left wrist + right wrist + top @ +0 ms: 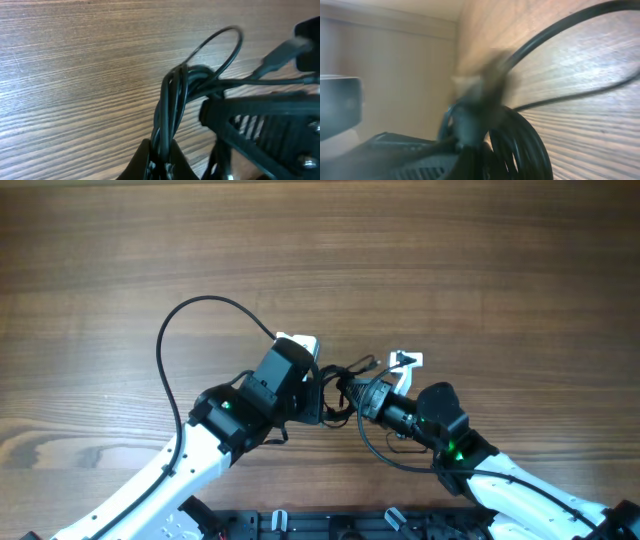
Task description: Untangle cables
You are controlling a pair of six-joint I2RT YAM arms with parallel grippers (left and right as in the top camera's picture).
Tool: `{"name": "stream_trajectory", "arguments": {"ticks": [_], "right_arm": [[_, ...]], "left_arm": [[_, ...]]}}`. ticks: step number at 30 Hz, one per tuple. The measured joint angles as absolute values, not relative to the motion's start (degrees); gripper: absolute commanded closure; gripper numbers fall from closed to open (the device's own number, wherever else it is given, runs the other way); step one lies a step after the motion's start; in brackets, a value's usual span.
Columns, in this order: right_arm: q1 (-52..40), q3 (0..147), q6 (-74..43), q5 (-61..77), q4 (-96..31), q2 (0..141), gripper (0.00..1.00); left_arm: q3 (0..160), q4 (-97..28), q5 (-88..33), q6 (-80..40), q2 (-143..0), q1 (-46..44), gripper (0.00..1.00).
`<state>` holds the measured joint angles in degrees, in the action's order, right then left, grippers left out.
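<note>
Close against the left wrist lens, the cables [172, 100] rise in a twisted bunch from the left gripper [160, 159], which is clamped tight on them well above the table [75, 75]. The right gripper [350, 388], closed too and apparently pinching the same knot, should pull away slowly while the left holds firm, so loops slide free rather than cinch. Both arms reach inward from the near edge, wrists almost meeting.

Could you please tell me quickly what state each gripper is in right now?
Left gripper: closed, holding the cables.
Right gripper: closed, apparently on the cables too; its wrist view is blurred.
</note>
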<state>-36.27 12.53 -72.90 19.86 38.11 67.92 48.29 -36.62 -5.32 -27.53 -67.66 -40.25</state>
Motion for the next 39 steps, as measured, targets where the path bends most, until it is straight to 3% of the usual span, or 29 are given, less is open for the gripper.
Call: {"name": "stream_trajectory", "arguments": {"ticks": [8, 16, 28, 32, 39], "right_arm": [[-36.3, 13.0, -73.2, 19.7, 34.7, 67.9, 0.93], [-36.3, 13.0, -74.8, 19.2, 34.5, 67.9, 0.72], [-36.2, 13.6, -75.6, 19.0, 35.0, 67.5, 0.00], [-36.2, 13.8, -75.0, 19.0, 35.6, 66.5, 0.00], [-35.5, 13.4, -71.7, 17.0, 32.9, 64.1, 0.00]], "left_arm": [[48.3, -34.2, -5.2, -28.7, -67.7, -41.3, 0.96], [48.3, -32.6, -5.8, -28.2, -67.7, -42.9, 0.96], [48.1, -32.0, -5.7, -30.6, -67.7, -42.0, 0.96], [48.1, -33.2, -7.9, -34.0, -67.8, -37.8, 0.96], [48.2, -36.6, -9.6, -45.6, -67.8, -22.7, 0.96]]}}
